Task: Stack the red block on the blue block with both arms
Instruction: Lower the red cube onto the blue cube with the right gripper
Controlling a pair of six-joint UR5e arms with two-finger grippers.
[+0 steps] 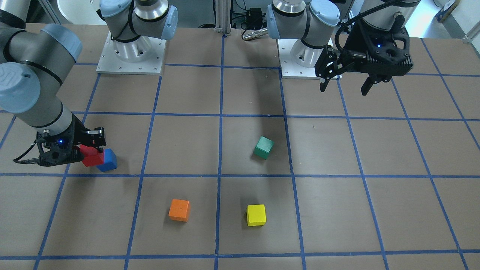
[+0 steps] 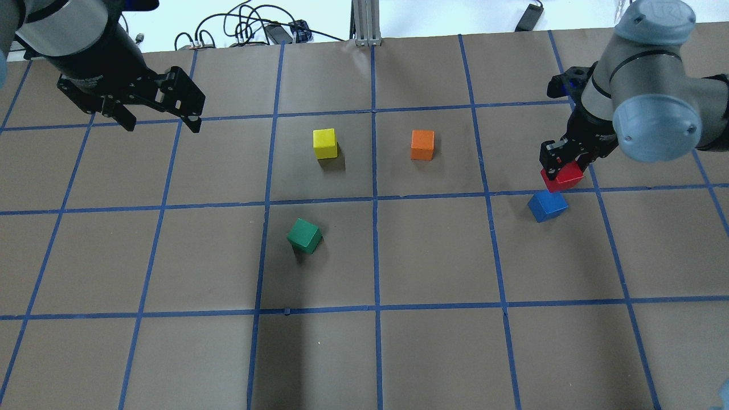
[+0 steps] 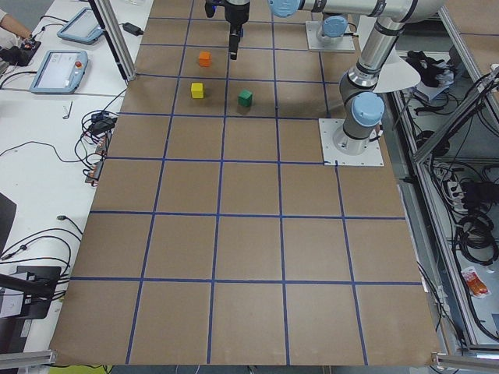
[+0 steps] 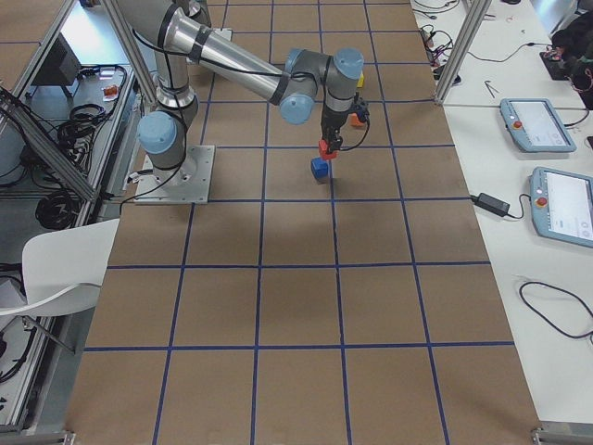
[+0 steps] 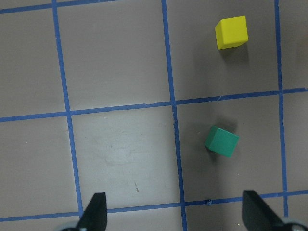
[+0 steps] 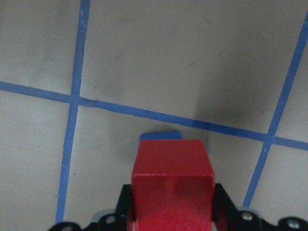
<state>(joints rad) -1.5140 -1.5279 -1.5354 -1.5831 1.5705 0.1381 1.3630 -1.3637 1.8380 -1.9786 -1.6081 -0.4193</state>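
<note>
Right gripper (image 2: pixel 564 164) clamps red block (image 2: pixel 564 179) over blue block (image 2: pixel 548 206); orange cube (image 2: pixel 422 144) well apart.

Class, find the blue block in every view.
Front-facing: blue block, left of centre.
Overhead: blue block, right side.
Exterior left: not visible.
Exterior right: blue block, upper middle.
Left wrist: absent.
Right wrist: blue block, sliver beyond red block.
Landmark: red block, held close above it.

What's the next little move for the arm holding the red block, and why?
Probably lower the right gripper straight down a little. It is shut on the red block, which hangs over the blue block; in the right wrist view only a blue sliver shows past the red. Whether they already touch I cannot tell, so go slowly before opening.
</note>
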